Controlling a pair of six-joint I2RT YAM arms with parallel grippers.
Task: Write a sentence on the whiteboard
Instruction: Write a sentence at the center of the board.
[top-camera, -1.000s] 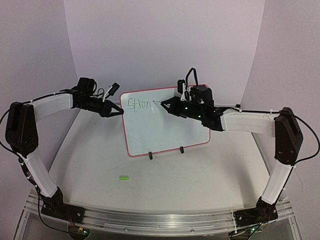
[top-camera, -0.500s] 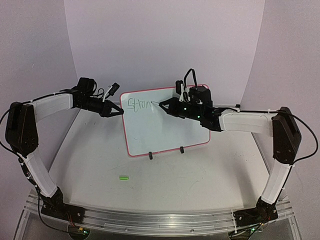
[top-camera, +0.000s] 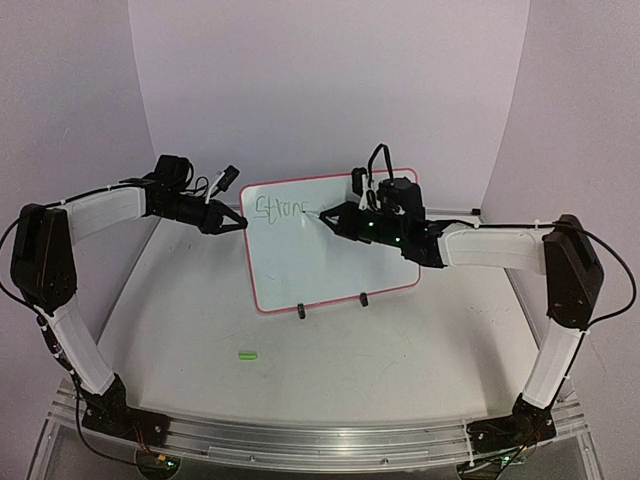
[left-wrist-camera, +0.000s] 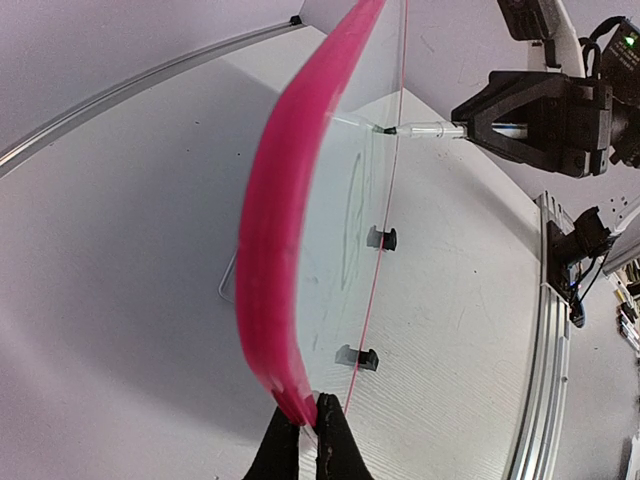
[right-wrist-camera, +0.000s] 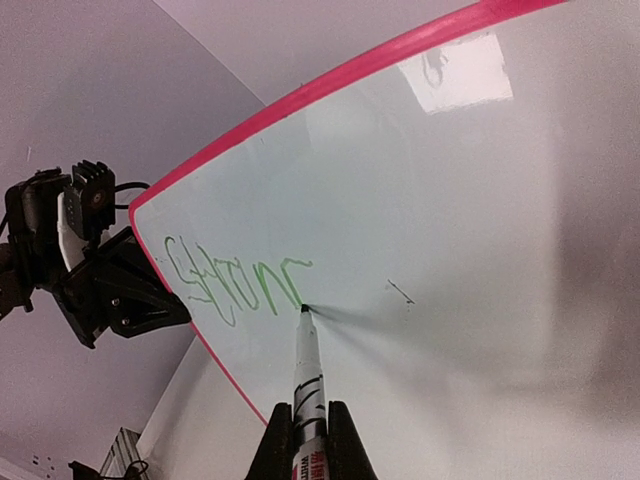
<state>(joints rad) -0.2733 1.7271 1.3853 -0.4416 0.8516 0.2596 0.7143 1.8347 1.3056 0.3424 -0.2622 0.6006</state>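
The whiteboard (top-camera: 335, 250) stands tilted on two black clip feet at the table's middle back, white with a pink-red frame (left-wrist-camera: 280, 250). Green letters (right-wrist-camera: 235, 280) run along its upper left. My left gripper (top-camera: 238, 225) is shut on the board's left frame edge; in the left wrist view its jaws (left-wrist-camera: 310, 440) pinch the pink rim. My right gripper (top-camera: 345, 215) is shut on a white marker (right-wrist-camera: 306, 375), whose black tip touches the board right at the end of the green writing. The same marker (left-wrist-camera: 425, 129) shows in the left wrist view.
A small green marker cap (top-camera: 247, 354) lies on the table in front of the board, to the left. The board's clip feet (top-camera: 301, 311) rest on the white tabletop. A metal rail (top-camera: 300, 440) runs along the near edge by the arm bases.
The right gripper has carried the marker tip slightly downward along the board, and the green writing has grown by a stroke. The left gripper and the board have not moved.
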